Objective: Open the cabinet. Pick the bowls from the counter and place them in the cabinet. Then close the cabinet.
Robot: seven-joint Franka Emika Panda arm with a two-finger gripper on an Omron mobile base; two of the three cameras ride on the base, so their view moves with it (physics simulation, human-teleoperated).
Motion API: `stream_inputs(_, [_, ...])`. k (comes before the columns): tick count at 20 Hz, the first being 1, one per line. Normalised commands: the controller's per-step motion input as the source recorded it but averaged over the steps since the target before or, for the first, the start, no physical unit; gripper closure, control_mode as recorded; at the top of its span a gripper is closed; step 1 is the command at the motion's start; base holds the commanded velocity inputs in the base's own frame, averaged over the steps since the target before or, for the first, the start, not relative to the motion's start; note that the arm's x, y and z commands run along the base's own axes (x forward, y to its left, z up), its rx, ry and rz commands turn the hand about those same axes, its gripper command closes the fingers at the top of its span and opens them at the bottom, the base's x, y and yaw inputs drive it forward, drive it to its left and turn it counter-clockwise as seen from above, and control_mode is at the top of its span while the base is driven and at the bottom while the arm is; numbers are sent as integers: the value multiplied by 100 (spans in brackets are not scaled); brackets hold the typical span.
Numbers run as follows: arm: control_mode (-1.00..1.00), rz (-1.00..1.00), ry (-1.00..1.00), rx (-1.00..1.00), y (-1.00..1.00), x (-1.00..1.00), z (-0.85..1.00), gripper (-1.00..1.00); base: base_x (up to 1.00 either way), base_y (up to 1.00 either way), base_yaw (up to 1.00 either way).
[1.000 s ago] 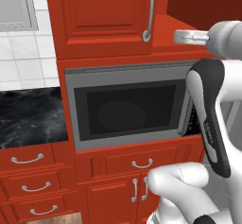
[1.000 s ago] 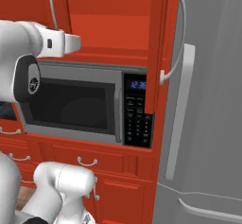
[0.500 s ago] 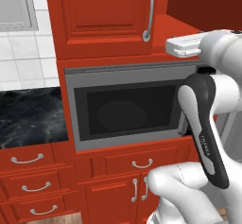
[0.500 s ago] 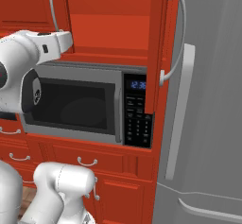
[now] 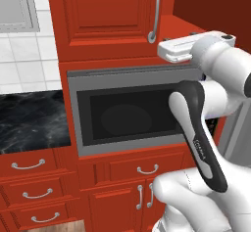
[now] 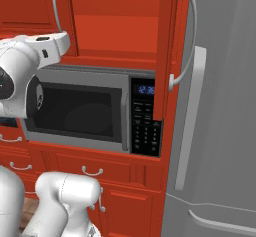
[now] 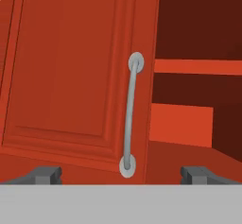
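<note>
A: We see our two-finger gripper [image 7: 121, 173] with its dark fingertips [image 7: 45, 175] spread wide and holding nothing.

B: In the hand view, we face the red wooden double-door wall cabinet [image 7: 66, 76]: its left door is shut, with a long curved silver handle [image 7: 129, 116] between our tips.

A: And the right door [image 6: 167, 46] stands swung open, baring a red shelf [image 7: 198, 67].

B: Below it we see the grey built-in microwave [image 6: 85, 111], and the black marble-look countertop [image 5: 29, 121] lies to its left.

Glossy white arm [image 5: 223, 74], dark joints
</note>
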Motion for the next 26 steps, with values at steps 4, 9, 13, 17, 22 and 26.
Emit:
stream_inputs(4, [-100,0,0,0,4,45,0,-100,0,0,0])
stream_inputs(9, [-100,0,0,0,0,50,0,-100,0,0,0])
stream_inputs(13, [-100,0,0,4,0,51,0,-100,0,0,0])
stream_inputs(17, [-100,0,-3,0,0,49,0,-100,0,0,0])
stream_inputs(22, [-100,0,-5,0,1,52,0,-100,0,0,0])
stream_inputs(26, [-100,0,-4,0,6,52,0,-100,0,0,0])
